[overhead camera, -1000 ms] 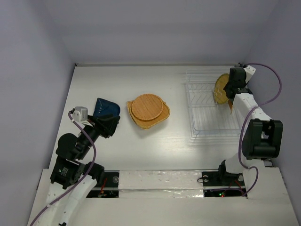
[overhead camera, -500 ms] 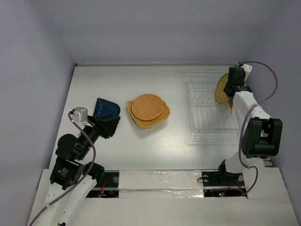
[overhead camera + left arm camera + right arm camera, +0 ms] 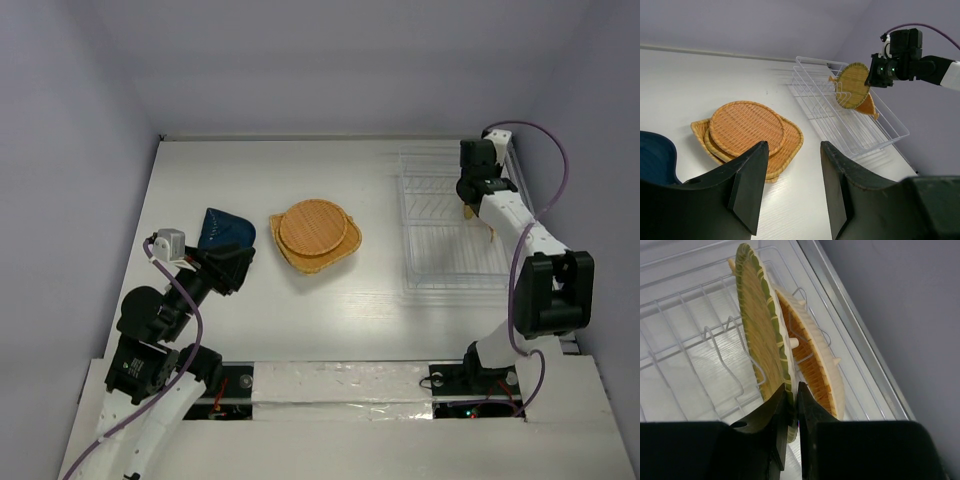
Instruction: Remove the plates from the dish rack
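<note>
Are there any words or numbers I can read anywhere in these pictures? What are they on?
None: no words, numbers or signs show on the stacked plates, the blue dish, the rack, the green-rimmed plate pinched by the right gripper, or the left gripper.

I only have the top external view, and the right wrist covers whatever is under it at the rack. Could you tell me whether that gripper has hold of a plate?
Observer: Yes, the right gripper is shut on the rim of a round woven plate that stands on edge.
Operator: Thank you. Is anything else left in there?
Observer: One more orange plate stands just behind it in the dish rack.
Operator: And is the other arm carrying anything?
Observer: No, the left gripper is open and empty, and the dark blue dish lies beside it on the table.
</note>
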`<action>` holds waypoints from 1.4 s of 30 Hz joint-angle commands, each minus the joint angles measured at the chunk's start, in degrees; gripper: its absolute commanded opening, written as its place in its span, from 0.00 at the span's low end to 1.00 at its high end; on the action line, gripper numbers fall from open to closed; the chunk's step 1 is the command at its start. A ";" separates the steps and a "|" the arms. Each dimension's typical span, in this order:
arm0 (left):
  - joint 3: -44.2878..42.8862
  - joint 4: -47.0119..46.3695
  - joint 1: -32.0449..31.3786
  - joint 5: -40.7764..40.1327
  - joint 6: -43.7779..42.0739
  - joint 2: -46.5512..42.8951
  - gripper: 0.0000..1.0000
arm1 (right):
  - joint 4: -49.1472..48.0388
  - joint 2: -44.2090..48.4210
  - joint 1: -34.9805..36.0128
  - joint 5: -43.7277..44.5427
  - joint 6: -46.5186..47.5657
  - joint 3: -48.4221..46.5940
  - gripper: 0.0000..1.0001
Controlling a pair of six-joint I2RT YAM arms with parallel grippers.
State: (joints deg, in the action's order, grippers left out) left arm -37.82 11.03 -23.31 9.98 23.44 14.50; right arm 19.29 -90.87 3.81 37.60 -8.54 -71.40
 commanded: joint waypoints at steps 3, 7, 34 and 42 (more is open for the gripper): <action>0.03 -2.15 -0.33 -0.31 0.29 -0.18 0.43 | -4.87 5.96 4.79 10.99 4.31 -3.57 0.00; 0.03 -2.15 -0.33 -0.22 0.29 -0.09 0.43 | -3.91 10.00 5.33 10.30 2.74 -5.24 0.00; 0.21 -1.71 -0.33 -1.98 0.55 2.11 0.43 | -23.85 9.49 26.33 -55.62 -32.06 5.65 0.00; 0.21 -1.62 -0.33 -1.98 0.64 3.08 0.43 | -31.41 -1.94 27.65 -60.28 -36.72 7.58 0.00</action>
State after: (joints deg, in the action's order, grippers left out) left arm -37.82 11.03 -23.31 8.32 23.66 16.51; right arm -2.57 -91.33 31.27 -18.74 -41.54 -63.90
